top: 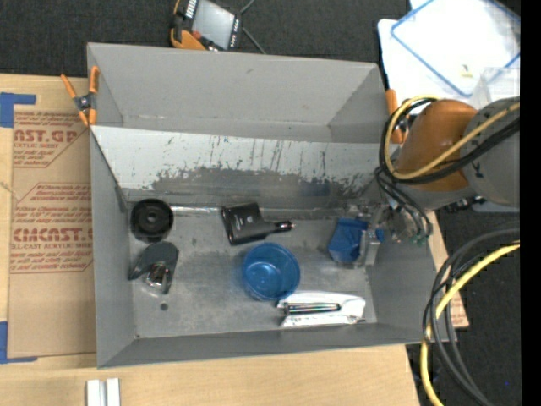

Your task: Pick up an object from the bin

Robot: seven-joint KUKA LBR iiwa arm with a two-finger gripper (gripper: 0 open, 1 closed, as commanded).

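A: We've got even overhead light on the bin (237,83). Back wall is brightest, floor mid-grey.
B: Agreed. Shadows are soft and short; we see them hugging the blue bowl (270,271) and the black disc (152,217).
A: Right corner under the arm (439,142) is dimmer.
B: White plastic sheet (461,36) outside, top right, glares nearly white.

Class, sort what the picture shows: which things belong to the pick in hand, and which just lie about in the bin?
Job in hand: gripper; blue block right beside it; bin.

Lying about: black disc; grey-and-black lump; black tool; blue bowl; white packet.
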